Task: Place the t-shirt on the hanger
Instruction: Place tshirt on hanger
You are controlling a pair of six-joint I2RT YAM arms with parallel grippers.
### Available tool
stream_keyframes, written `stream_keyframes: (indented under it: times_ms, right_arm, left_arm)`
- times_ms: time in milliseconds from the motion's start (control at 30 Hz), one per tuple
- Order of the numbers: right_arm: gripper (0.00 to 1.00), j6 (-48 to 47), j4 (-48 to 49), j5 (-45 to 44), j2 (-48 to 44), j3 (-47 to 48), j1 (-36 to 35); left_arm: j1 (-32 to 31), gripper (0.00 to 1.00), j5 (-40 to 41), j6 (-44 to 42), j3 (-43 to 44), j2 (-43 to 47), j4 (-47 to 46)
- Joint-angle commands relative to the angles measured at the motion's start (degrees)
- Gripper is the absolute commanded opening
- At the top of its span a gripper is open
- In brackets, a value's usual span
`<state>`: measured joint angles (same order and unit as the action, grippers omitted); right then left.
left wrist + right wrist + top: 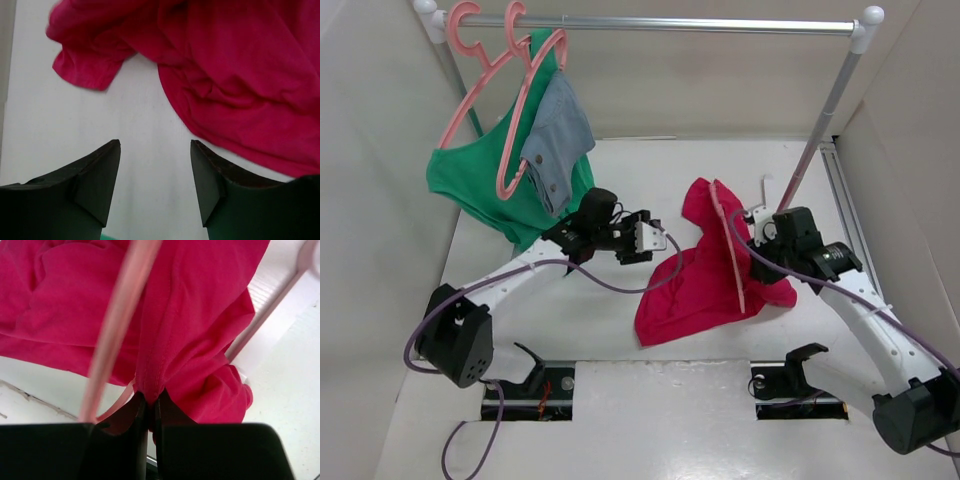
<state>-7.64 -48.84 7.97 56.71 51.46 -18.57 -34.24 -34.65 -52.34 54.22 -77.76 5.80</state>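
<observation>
Right gripper pinches a seam of the crimson t-shirt, which trails onto the worktop; the pink hanger lies against it. Left gripper hovers part-open and empty. Dressing appears incomplete, shoulders unseated.

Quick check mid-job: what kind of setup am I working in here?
Likely a lab test booth rather than a home: bare white walls, a metal clothes rail with hangers bearing green and grey clothes, all on a white table.
</observation>
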Motion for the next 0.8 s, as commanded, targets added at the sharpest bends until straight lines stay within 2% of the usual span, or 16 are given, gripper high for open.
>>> stream_keyframes:
  times_ms: [0,33,67,167,233,300,367,400,433,467,567,633,767]
  right_arm:
    - [0.00,2.6,3.7,0.9,-1.1,-0.5,-1.0]
    - [0.00,2.6,4.3,1.8,-1.1,-0.5,-1.0]
    - [0.00,2.6,5.1,2.3,-1.1,-1.0,-1.0]
    - [0.00,2.6,6.4,4.1,-1.1,-1.5,-1.0]
    - [0.00,3.2,7.2,4.9,-1.1,-2.1,-1.0]
    - [0.00,3.2,7.7,4.9,-1.1,-2.6,-1.0]
    - [0.00,3.7,7.7,4.9,-1.1,-2.6,-1.0]
    - [0.00,3.7,7.7,4.9,-1.6,-3.1,-1.0]
    - [0.00,3.7,7.7,4.9,-1.6,-3.1,-1.0]
    - [0.00,3.7,7.7,4.9,-1.6,-3.1,-1.0]
    - [0.00,2.4,9.0,6.1,0.0,-3.1,-1.0]
    - [0.00,1.7,9.0,6.6,1.6,-3.1,-1.0]
    - [0.00,1.0,9.0,6.6,2.9,-1.9,-1.0]
  left_arm:
    - [-1.0,0.56,-4.9,-0.7,3.5,-2.3,-9.4]
    - [-1.0,0.60,-5.9,-0.7,4.2,-5.3,-11.3]
    - [-1.0,0.70,-6.6,-0.7,5.2,-7.1,-13.2]
    - [-2.4,0.82,-8.0,2.7,10.0,-14.7,-17.9]
    - [-4.7,0.91,-4.5,2.7,12.9,-18.3,-17.9]
    - [-5.8,0.89,-1.7,-1.1,13.8,-22.6,-15.5]
    - [-5.8,0.75,-1.1,-6.3,15.6,-24.1,-6.5]
    - [-5.3,0.72,-2.2,-9.9,16.4,-24.6,-2.2]
    - [-4.4,0.72,-5.4,-18.3,17.3,-24.6,2.3]
    - [-3.5,0.71,-6.6,-21.6,18.5,-24.6,9.4]
    - [-2.1,0.71,-3.3,-24.1,20.6,-25.2,14.6]
    - [-2.1,0.65,-0.4,-32.0,21.2,-27.4,20.4]
    - [-2.1,0.65,-0.4,-32.8,20.5,-29.0,21.0]
